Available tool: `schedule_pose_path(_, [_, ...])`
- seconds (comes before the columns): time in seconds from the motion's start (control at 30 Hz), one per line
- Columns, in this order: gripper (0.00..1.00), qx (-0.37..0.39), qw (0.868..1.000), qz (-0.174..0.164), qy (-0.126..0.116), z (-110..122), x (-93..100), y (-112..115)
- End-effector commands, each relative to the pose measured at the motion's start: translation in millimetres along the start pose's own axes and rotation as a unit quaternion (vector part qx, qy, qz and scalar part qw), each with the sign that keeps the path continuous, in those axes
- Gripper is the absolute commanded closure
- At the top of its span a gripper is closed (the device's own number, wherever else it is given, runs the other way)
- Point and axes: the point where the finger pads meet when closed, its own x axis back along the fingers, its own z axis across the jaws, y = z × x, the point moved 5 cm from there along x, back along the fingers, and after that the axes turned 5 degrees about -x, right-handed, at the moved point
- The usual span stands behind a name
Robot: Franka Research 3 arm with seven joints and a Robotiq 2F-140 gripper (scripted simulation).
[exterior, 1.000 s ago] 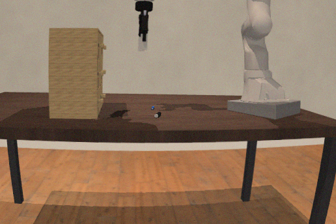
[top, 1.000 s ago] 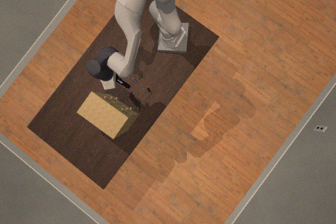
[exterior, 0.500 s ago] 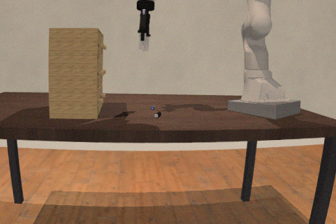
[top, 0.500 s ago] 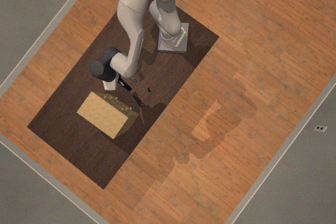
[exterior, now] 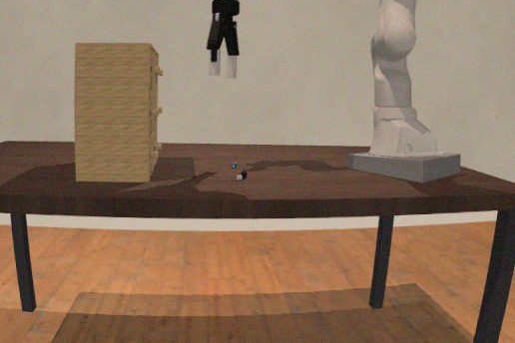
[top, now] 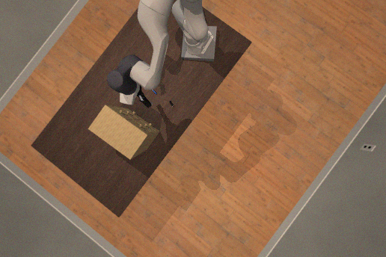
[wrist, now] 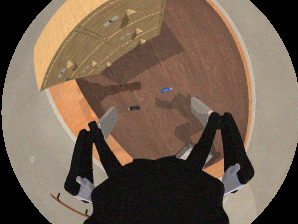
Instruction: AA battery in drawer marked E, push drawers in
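One small chest (exterior: 113,112) stands on the one worktop (exterior: 309,190), and two small loose items lie near it: one dark cylinder, the AA battery (exterior: 242,175), and one blue piece (exterior: 234,165). The chest front shows what looks like six knobs (wrist: 124,20), so perhaps six drawers, though the view is coarse. One arm (exterior: 394,56) carries one claw (exterior: 223,68).
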Motion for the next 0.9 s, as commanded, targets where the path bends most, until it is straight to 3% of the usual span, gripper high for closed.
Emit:
schedule_pose_path(0.0, [0.0,-0.117,0.993,0.002,0.003,-5.7,0.2,6.2])
schedule_pose_path(0.2, [0.0,-0.117,0.993,0.002,0.003,-5.7,0.2,6.2])
schedule_pose_path(0.23, [0.0,-0.167,0.986,0.002,0.003,-10.2,0.3,11.4])
schedule_pose_path(0.37, [0.0,-0.167,0.986,0.002,0.003,-10.2,0.3,11.4])
schedule_pose_path(0.4, [0.0,-0.219,0.976,0.002,0.003,-14.9,0.4,17.0])
schedule_pose_path(0.57, [0.0,-0.219,0.976,0.002,0.003,-14.9,0.4,17.0])
schedule_pose_path(0.6, [0.0,-0.273,0.962,0.002,0.003,-19.7,0.4,22.9])
schedule_pose_path(0.77, [0.0,-0.273,0.962,0.002,0.003,-19.7,0.4,22.9])
schedule_pose_path(0.8, [0.0,-0.328,0.945,0.002,0.003,-24.6,0.4,29.1])
schedule_pose_path(0.87, [0.0,-0.328,0.945,0.002,0.003,-24.6,0.4,29.1])
